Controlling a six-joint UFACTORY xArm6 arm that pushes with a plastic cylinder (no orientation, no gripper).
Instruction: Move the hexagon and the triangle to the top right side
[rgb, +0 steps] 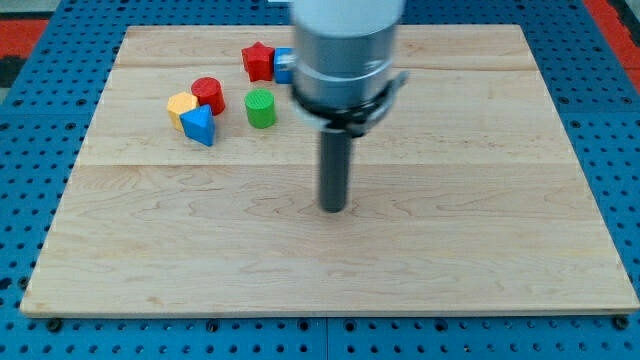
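Wooden tabletop (480, 250), blocks clustered at the view's upper left.
My tip (333, 208), a bare rod with no gripper to open or close, sits right of and below the yellow hexagon (181, 106) and blue triangle (199, 126), which touch.

Pale wooden board (480, 250), blue perforated table (30, 120) all around

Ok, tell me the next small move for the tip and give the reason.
Probably slide my tip toward the view's left, passing below the green block, to get behind the yellow hexagon and blue triangle. Both sit at the view's upper left, touching, well away from the tip, so no push toward the top right can start yet.
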